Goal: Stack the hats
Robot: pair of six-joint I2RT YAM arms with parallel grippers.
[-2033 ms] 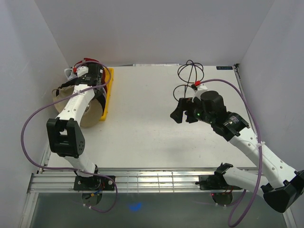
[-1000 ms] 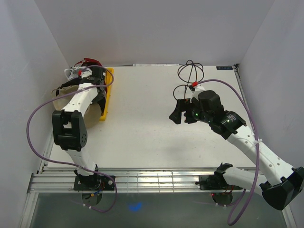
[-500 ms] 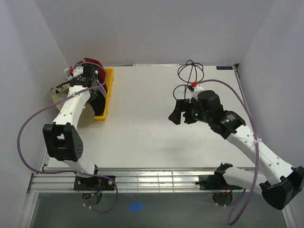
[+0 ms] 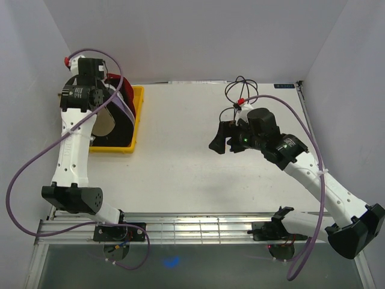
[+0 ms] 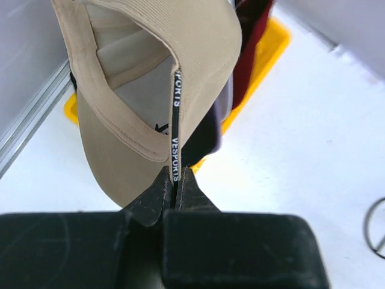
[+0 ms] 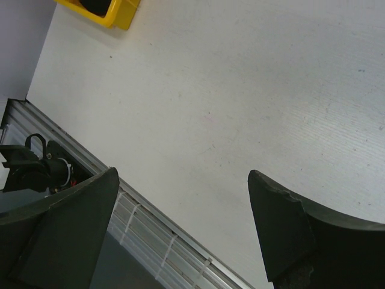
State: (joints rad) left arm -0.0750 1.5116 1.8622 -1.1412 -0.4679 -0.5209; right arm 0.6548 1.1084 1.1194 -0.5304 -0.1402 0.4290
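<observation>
Left gripper (image 5: 176, 179) is clamped on the inner band of a beige cap (image 5: 138, 78), which hangs over the yellow tray (image 4: 138, 99) just beside a dark red cap (image 5: 251, 42). Right gripper (image 4: 221, 139) hovers wide open above the white table (image 4: 180, 162), well apart.

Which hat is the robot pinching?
The tan hat: its inner band is clamped in the left tool. The dark red hat behind it is not gripped.

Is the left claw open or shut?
Shut: the left gripper is pinched tight on the tan hat, by its black inner band; no gap shows.
</observation>
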